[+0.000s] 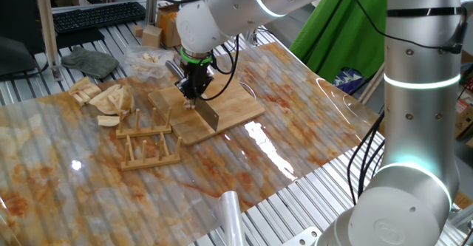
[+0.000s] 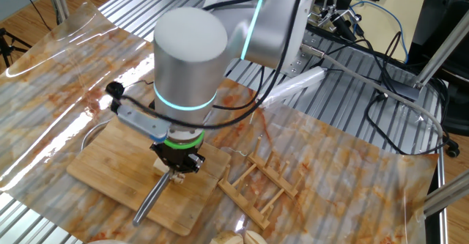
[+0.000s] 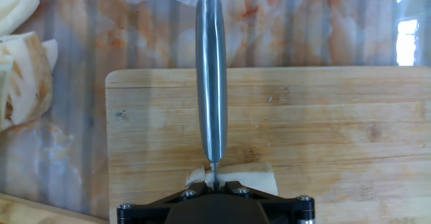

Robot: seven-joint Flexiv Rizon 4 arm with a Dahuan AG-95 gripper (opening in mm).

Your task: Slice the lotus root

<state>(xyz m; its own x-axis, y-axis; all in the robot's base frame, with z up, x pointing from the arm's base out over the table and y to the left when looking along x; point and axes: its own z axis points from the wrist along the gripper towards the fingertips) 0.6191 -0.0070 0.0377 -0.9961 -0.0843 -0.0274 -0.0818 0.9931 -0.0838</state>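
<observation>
progress: we're mid-cut, knife (image 3: 211,83) blade down in the lotus root (image 3: 259,179), loose slices visible beside the board
fingers: gripper (image 1: 195,89) clamped shut on the knife
root spot: on bamboo board (image 3: 337,130), 6 o'clock in hand view
clutter: wooden rack (image 1: 146,144) beside board, tan wedges (image 1: 107,98) at 9 o'clock, nothing blocking

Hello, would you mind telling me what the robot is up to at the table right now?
The arm's gripper is shut on a knife, pointing down over the bamboo cutting board. The blade is set into a small pale lotus root chunk lying on the board, so a slice is in progress. A heap of tan wedge slices and a wooden rack sit beside the board.
</observation>
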